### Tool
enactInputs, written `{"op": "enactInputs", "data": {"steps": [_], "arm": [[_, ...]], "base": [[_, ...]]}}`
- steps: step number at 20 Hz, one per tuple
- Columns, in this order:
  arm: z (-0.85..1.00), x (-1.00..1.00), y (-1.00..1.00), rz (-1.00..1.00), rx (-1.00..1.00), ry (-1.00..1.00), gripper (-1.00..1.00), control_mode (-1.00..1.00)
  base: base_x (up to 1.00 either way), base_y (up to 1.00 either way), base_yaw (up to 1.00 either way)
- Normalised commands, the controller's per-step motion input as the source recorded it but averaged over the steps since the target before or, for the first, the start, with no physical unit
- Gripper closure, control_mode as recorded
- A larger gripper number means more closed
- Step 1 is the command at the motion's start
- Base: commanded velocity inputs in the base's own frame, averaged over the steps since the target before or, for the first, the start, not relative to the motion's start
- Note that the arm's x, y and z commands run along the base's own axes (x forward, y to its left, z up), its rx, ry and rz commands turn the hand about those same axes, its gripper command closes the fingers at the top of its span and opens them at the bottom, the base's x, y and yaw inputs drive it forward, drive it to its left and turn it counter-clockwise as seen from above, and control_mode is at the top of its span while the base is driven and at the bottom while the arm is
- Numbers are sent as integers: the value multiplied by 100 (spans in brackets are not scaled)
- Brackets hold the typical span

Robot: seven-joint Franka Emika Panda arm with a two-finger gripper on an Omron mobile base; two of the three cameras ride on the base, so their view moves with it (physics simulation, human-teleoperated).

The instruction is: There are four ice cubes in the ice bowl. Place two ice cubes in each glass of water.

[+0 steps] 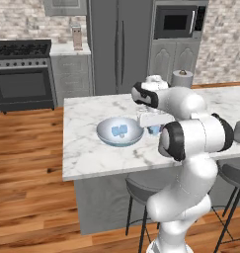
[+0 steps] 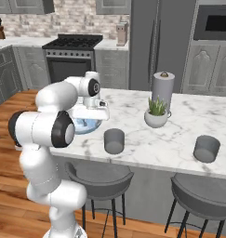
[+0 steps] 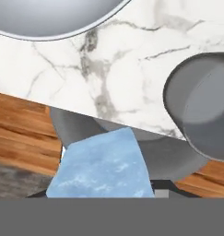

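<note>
**Desk:** What is the arm doing in this kitchen?

**Photographer:** The gripper (image 1: 154, 129) is hanging over the marble surface (image 1: 87, 148), between the ice bowl (image 1: 120, 131) and the nearer glass of water (image 2: 114, 141). In the hand view a pale-blue ice cube (image 3: 102, 170) is sitting at the bottom between the jaws, which are standing partly closed, apparently clamped on it. That view is also catching the rim of the bowl at the top and the dark tumbler (image 3: 203, 103) off to one side.

**Desk:** And the rest of the ice?

**Photographer:** Pale-blue cubes (image 1: 119, 130) are lying in the bowl; how many is hard to tell. The second glass (image 2: 206, 148) is standing well apart, past the potted plant (image 2: 156, 115) and the paper-towel roll (image 2: 162, 88).

**Desk:** What is the risk?

**Photographer:** The cube is not yet over the glass, so an early release would probably be dropping it on the marble or off the near edge toward the stools (image 2: 98, 178). A slick cube in a light grip could also be slipping on the way. A low approach might be knocking the tumbler over.

**Desk:** The setting?

**Photographer:** A white-veined island surface, wood floor (image 1: 27, 148), a black stove (image 1: 21, 74), a steel refrigerator (image 1: 119, 44), a built-in microwave (image 1: 178, 21) and a pale brick wall.
</note>
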Motion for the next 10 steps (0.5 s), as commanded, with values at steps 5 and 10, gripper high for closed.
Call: {"op": "enactInputs", "data": {"steps": [5,10], "arm": [[20,-3,-40,0,-22,-40,100,-100],[18,0,-47,-4,-12,-32,100,-100]], "base": [[0,0,0],[0,0,0]]}}
